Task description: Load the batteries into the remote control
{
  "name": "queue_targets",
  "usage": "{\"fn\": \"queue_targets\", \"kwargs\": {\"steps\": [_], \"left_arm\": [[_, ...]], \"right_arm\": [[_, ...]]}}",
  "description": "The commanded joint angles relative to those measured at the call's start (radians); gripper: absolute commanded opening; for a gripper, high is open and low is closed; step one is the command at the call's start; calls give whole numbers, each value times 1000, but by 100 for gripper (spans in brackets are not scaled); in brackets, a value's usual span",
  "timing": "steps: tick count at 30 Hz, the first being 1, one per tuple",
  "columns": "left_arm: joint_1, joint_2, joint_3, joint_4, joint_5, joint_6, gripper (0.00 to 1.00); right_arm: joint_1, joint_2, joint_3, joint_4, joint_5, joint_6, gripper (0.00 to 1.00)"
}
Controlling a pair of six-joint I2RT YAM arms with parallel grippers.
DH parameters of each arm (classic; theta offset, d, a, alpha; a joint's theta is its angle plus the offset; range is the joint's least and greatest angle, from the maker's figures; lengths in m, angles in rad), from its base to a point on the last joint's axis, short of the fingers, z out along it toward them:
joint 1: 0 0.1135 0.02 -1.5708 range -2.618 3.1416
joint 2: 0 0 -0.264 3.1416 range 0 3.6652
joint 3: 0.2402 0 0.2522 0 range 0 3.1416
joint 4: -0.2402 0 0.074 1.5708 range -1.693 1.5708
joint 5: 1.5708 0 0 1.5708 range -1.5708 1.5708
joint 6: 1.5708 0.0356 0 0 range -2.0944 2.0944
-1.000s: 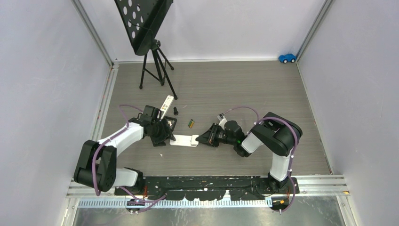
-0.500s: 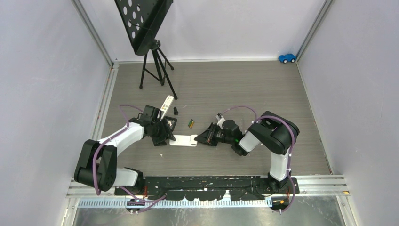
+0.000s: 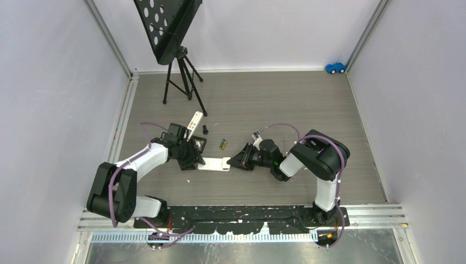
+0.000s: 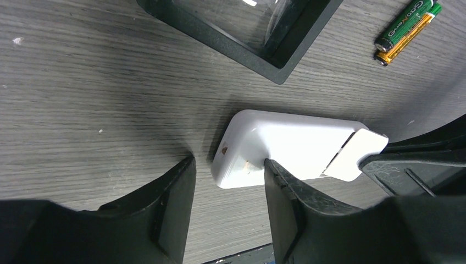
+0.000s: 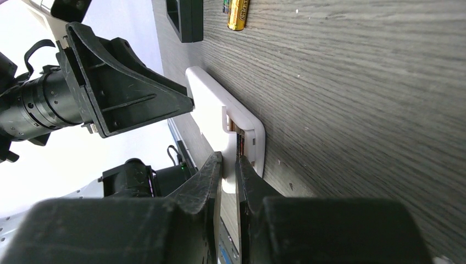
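- Right now, our left hand (image 4: pixel 228 168) has its fingers apart, straddling the 9 o'clock end of the flat white plastic remote control (image 4: pixel 286 144), which lies face down on the grey wood-grain tabletop (image 4: pixel 82 82).
- Our right hand (image 5: pixel 229 165) is pinched on the thin white battery cover (image 4: pixel 360 149) at the 3 o'clock end; the cover looks partly slid off.
- The green-and-yellow cylindrical batteries (image 4: pixel 404 27) lie loose at roughly 12 o'clock from the remote, near the small black square tray (image 4: pixel 231 47).
- To do this well, we should brace the body squarely with the left, then draw the cover straight toward 3 o'clock, keeping it flat and not lifting the remote.
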Motion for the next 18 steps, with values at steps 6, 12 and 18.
{"fn": "queue_targets", "kwargs": {"steps": [6,12,18], "left_arm": [[1,20,-15,23,-5,0,43],[1,22,-15,23,-8,-1,38],[1,26,-14,17,-18,-4,36]], "right_arm": [[10,-32,16,-109,-6,-61,1],[10,-36,16,-117,-18,-72,0],[9,-52,12,-137,-24,-83,0]]}}
